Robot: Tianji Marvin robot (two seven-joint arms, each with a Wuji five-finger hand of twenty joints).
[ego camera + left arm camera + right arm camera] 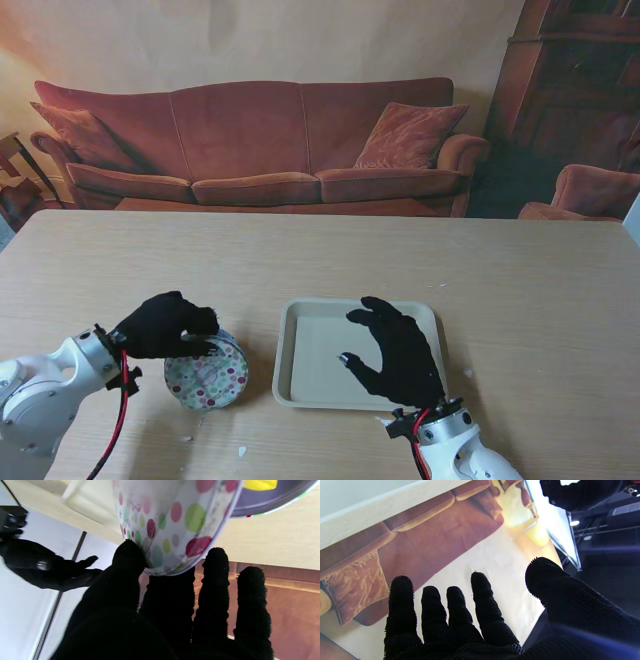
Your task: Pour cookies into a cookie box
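Note:
A round polka-dot tin (207, 374) stands on the table left of a cream tray (300, 350), its near side seeming to rest on the wood. My left hand (165, 325) is partly closed on its far rim. In the left wrist view the thumb and fingers (215, 580) pinch the tin's dotted wall (175, 522), and a yellow bit (260, 483) shows against a dark surface at the tin's edge. The right hand (395, 350) hovers open over the tray's right half, fingers spread and holding nothing (470, 620). No cookies can be made out in the tray.
Small white crumbs (242, 452) lie on the wooden table near its front edge, and another speck (467, 372) lies right of the tray. A red sofa (260, 150) stands beyond the table's far edge.

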